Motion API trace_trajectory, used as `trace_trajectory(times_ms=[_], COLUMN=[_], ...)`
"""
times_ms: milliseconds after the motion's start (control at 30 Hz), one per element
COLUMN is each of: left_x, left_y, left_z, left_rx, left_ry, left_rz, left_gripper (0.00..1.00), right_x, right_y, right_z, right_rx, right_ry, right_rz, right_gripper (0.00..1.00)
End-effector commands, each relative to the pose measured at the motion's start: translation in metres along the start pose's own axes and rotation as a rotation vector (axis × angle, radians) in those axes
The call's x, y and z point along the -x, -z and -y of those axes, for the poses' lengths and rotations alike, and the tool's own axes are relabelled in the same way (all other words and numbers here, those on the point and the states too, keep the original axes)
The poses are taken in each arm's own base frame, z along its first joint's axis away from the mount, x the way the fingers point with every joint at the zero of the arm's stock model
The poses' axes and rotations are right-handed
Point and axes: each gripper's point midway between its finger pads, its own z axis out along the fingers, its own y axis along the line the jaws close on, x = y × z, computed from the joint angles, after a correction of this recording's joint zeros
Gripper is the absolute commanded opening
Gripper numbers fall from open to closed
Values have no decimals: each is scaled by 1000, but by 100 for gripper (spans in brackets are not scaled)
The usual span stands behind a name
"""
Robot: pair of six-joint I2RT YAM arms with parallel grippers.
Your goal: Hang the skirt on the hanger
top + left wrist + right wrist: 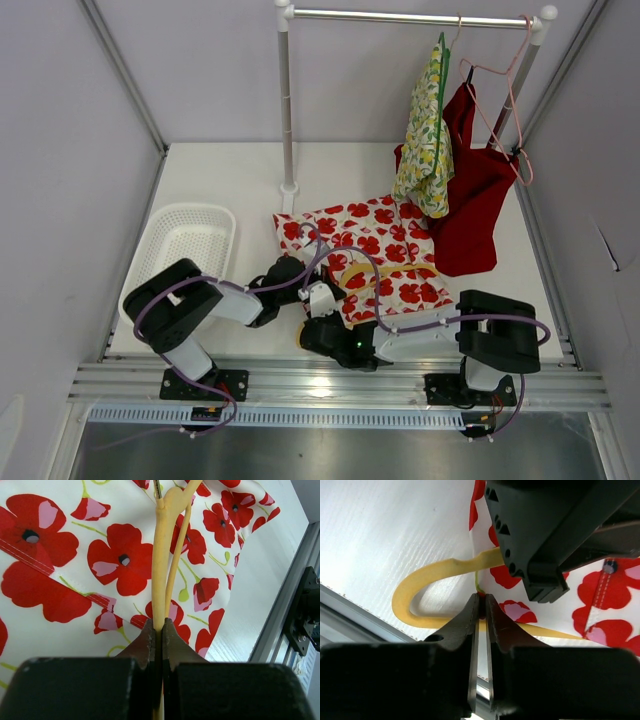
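Far left: white plastic mesh basket [152,240] sat on white worktop [230,170]. Centre: left end effector [159,625] clenched on thin yellow plastic hanger [161,555], which lay atop white skirt with red poppy print [115,565], spread flat. Right: right end effector [481,600] pinched skirt edge beside hanger hook.

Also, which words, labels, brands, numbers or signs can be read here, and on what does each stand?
None can be read. The poppy skirt, the yellow hanger, the white basket and the hanging clothes show only patterns or plain surfaces, no letters or numbers.
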Motion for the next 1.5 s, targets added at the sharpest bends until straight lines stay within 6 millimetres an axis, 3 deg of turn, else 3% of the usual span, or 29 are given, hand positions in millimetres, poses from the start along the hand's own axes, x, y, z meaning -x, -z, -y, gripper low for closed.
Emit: trace_trajectory(times_ms=[0, 467, 800, 1100, 1233, 1467], left_x=[-44, -38, -34, -20, -16, -9], left_y=[8, 4, -1, -9, -8, -1], left_z=[-36, -36, -35, -36, -38, -35], left_rx=[135, 143, 142, 166, 175, 178], left_ry=[-12, -31, -45, -58, -69, -74], left_rz=[-153, -165, -186, -171, -168, -161], left_gripper=[0, 0, 0, 0, 0, 0], right_x=[34, 81, 96, 58, 39, 5], right_y=[10, 55, 66, 70, 76, 75], right_z=[-1, 5, 2, -3, -12, -8], right_rx=[-34, 26, 53, 83, 127, 111], right_ry=[-15, -25, 4, 17, 36, 76], right_rz=[78, 87, 70, -29, -76, -153], right_gripper=[8, 3, 3, 2, 2, 1])
